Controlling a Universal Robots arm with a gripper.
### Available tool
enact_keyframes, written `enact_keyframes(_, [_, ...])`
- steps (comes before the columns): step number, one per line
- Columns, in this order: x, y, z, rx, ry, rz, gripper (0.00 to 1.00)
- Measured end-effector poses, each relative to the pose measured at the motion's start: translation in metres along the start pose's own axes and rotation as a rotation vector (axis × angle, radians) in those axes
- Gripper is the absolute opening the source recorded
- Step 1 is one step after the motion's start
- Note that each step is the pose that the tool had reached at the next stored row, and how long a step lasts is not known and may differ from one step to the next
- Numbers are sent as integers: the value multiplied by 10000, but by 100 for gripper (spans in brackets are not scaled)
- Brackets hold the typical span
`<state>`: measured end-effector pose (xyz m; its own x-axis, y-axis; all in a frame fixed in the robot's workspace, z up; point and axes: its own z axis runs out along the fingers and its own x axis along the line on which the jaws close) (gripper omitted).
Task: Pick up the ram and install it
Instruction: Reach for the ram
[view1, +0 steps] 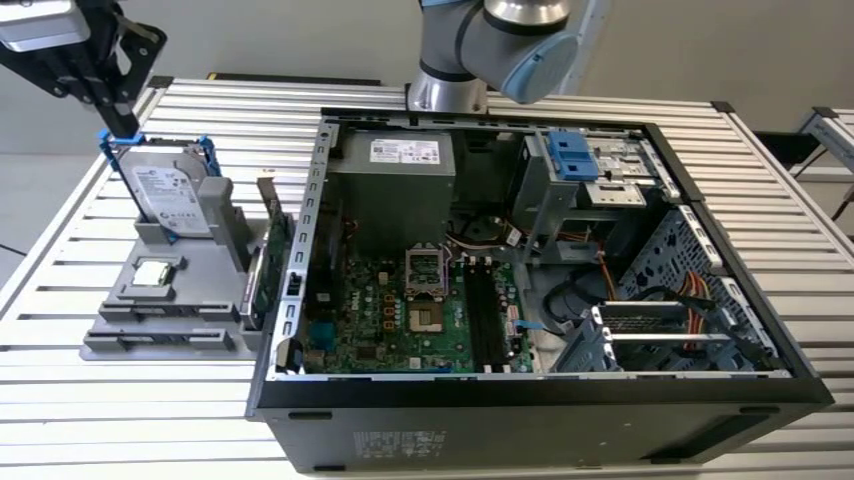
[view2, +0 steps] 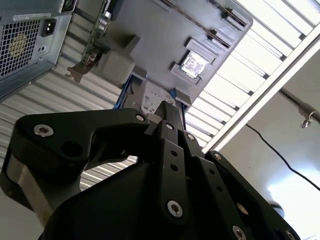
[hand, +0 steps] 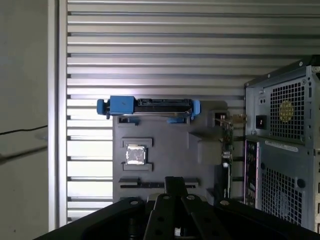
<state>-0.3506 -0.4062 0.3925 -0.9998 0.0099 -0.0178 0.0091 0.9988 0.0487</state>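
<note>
My gripper (view1: 120, 122) hangs above the hard drive (view1: 174, 200) in the gray holder (view1: 200, 292), fingers pressed together. The ram (hand: 145, 184) seems to stand on edge in that holder, beside the open computer case (view1: 561, 420).

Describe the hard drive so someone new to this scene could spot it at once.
On the exterior view's left, beside the open computer case, a grey holder sits on the slatted table. The hard drive stands upright at its far end: a silver box in a blue frame, unlike the small square chip lying flat nearby and the thin green card beside the case.
</note>
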Motion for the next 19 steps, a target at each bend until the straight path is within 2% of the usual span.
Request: enact_keyframes(19, [-34, -100, -4, 0, 0, 0, 0])
